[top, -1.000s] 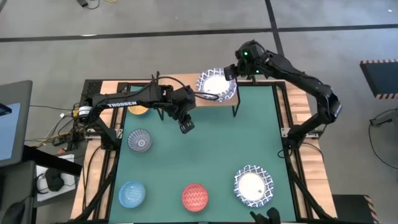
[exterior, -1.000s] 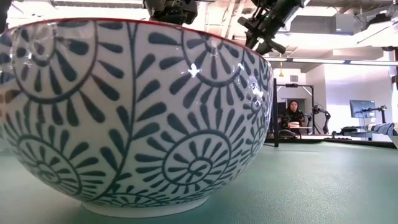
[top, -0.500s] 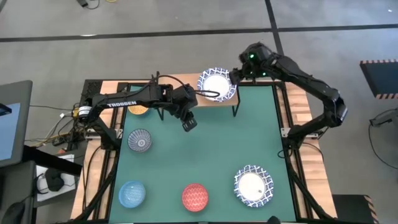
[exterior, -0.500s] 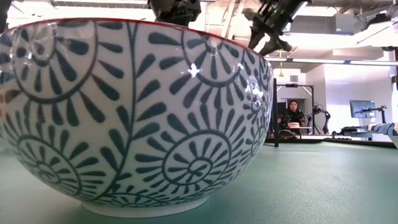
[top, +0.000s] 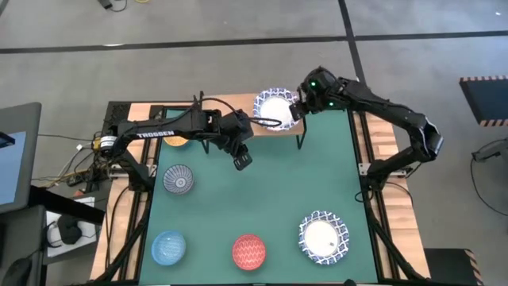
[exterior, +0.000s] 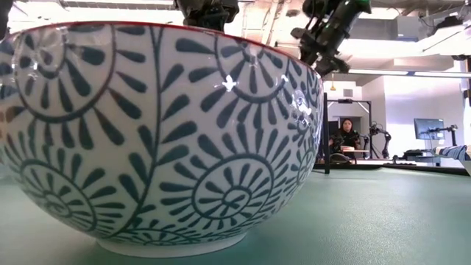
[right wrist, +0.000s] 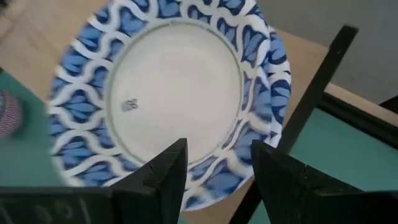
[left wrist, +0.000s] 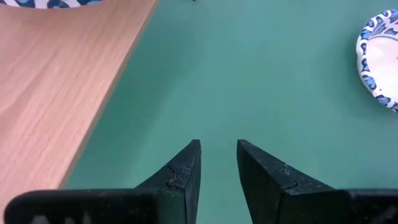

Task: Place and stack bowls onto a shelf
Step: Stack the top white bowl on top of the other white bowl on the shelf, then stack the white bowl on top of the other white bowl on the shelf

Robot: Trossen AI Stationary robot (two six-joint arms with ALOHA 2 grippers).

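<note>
A white bowl with a blue lattice rim (top: 275,107) sits on the right end of the light-wood shelf (top: 262,129) at the table's far edge. My right gripper (top: 298,108) hovers open over that bowl's right rim (right wrist: 249,155), fingers either side of it; I see no touch. My left gripper (top: 240,159) hangs open, with a narrow gap, over the green table (left wrist: 261,74) just in front of the shelf board (left wrist: 56,81). A second white-and-blue bowl (top: 323,237), the red (top: 249,252), light blue (top: 168,246) and grey-patterned (top: 178,180) bowls stand on the table.
The yellow-orange bowl (top: 176,141) shows partly under the left arm, at the shelf's left end. The red bowl's leaf-patterned outer wall (exterior: 162,132) fills the low view. A black shelf leg (right wrist: 311,93) stands beside the right gripper. A person sits in the room far behind.
My right gripper has moved a little toward the table's near edge, from beyond the bowl's far-right rim to beside its right rim. The left arm has stayed nearly still.
</note>
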